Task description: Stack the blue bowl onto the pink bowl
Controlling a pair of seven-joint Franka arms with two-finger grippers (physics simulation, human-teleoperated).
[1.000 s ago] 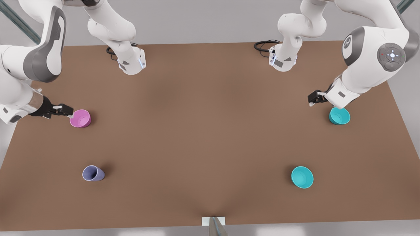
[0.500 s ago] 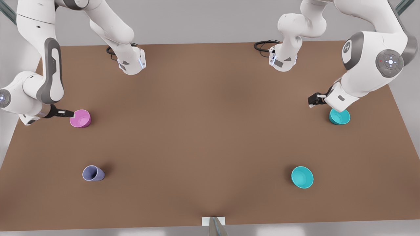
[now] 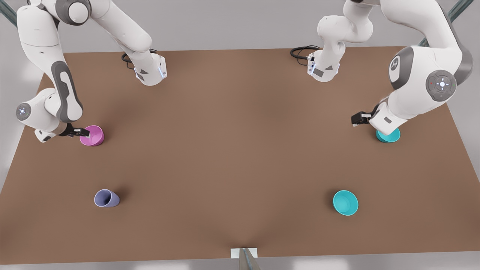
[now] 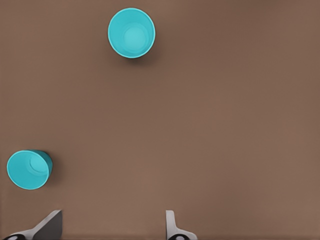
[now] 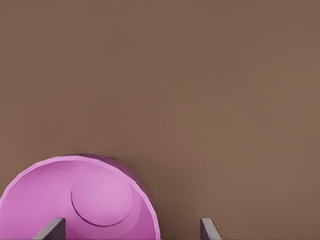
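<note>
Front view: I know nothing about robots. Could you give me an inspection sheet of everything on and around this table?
Surface: brown table, bare in the middle.
Job's things: pink bowl and blue bowl, upright, far apart, not stacked.
Clutter: second teal bowl; lavender cup, near edge.
Grippers: right gripper open, fingers either side of the pink bowl's rim; left gripper open above bare table beside the blue bowl.
Cables: black cables by both arm bases.
Surroundings: grey floor; white bracket at the near edge.

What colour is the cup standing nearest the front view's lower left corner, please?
The cup is plain lavender; the front view shows it best.
</note>
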